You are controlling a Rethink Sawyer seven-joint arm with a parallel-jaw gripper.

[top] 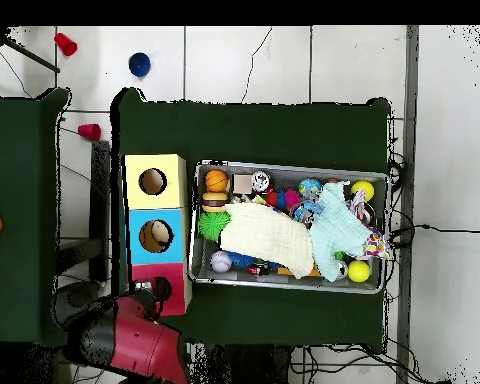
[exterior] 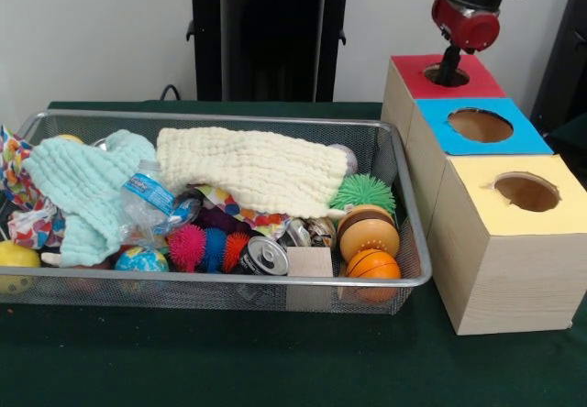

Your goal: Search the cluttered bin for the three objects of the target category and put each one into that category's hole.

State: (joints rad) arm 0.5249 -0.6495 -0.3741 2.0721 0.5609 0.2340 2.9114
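Note:
The wire mesh bin (exterior: 229,118) stands on the green table, full of clutter; it also shows in the overhead view (top: 284,167). No plush toy shows clearly in the bin. A cream cloth (exterior: 248,169) and a mint cloth (exterior: 87,182) cover much of it. In the overhead view something pale lies inside the blue-topped box's hole (top: 155,236); in the front view that hole (exterior: 480,125) looks empty. My gripper (exterior: 449,68) hangs over the red-topped box and reaches down into its hole (top: 162,290). Its tip is hidden there.
The red-topped box (exterior: 477,82), the blue-topped one and the yellow-topped box (exterior: 526,192) stand in a row beside the bin. In the bin lie a green spiky ball (exterior: 364,192), a can (exterior: 264,256), a small basketball (exterior: 372,265), a wooden block (exterior: 309,262) and a water bottle (exterior: 151,201).

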